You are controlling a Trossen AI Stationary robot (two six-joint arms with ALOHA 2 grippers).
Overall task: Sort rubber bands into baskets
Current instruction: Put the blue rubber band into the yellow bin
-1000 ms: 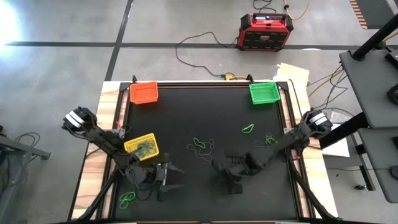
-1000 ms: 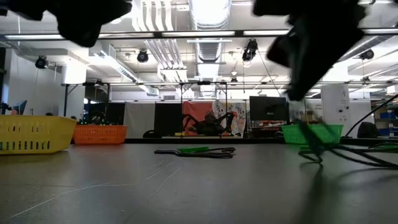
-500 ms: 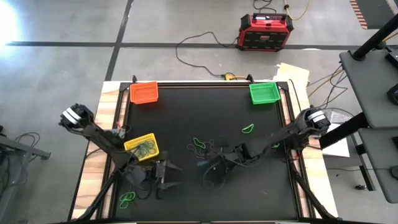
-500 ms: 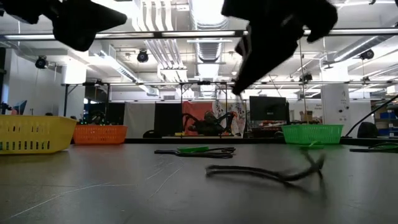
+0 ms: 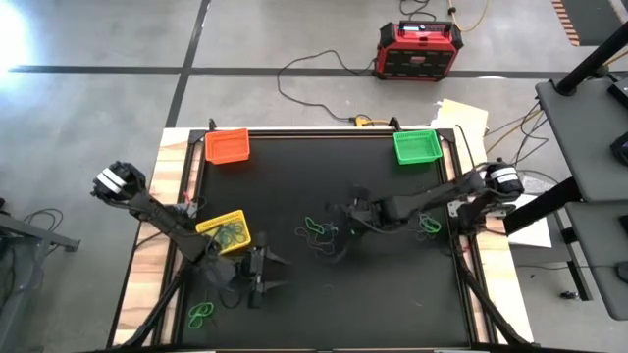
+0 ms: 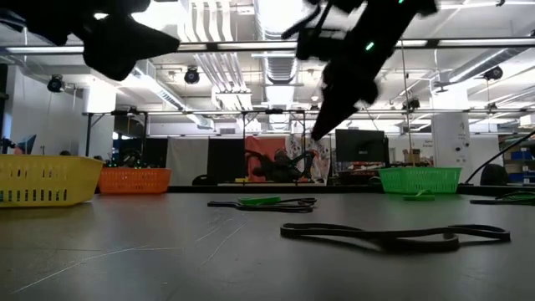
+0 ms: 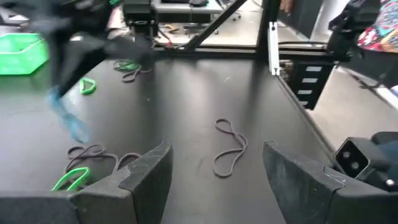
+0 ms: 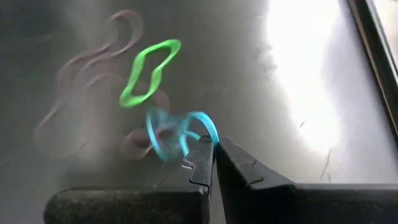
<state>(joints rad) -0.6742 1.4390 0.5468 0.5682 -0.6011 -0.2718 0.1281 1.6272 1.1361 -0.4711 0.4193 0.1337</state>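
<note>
- Black table top point(image 5: 294, 186): work surface; no readable writing shows on it or on anything else in view.
- Red-and-black box point(image 5: 419, 49): stands on the floor beyond the table, well away from both grippers.
- Right gripper point(image 8: 212, 148): over the middle of the table, fingers clenched on a blue rubber band point(image 8: 180, 134) that hangs from their tips.
- Left gripper point(image 7: 214, 171): at the near left of the table, fingers spread apart and grasping nothing; a dark rubber band point(image 7: 229, 146) lies on the table just ahead of it.
- Yellow basket point(image 5: 224, 232): just beside the left gripper, with rubber bands inside.
- Orange basket point(image 5: 227, 145): far left corner, well apart from both grippers.
- Green basket point(image 5: 416, 145): far right corner, beyond the right gripper.
- Green rubber band point(image 8: 149, 71): on the table just under the right gripper, among dark loops.
</note>
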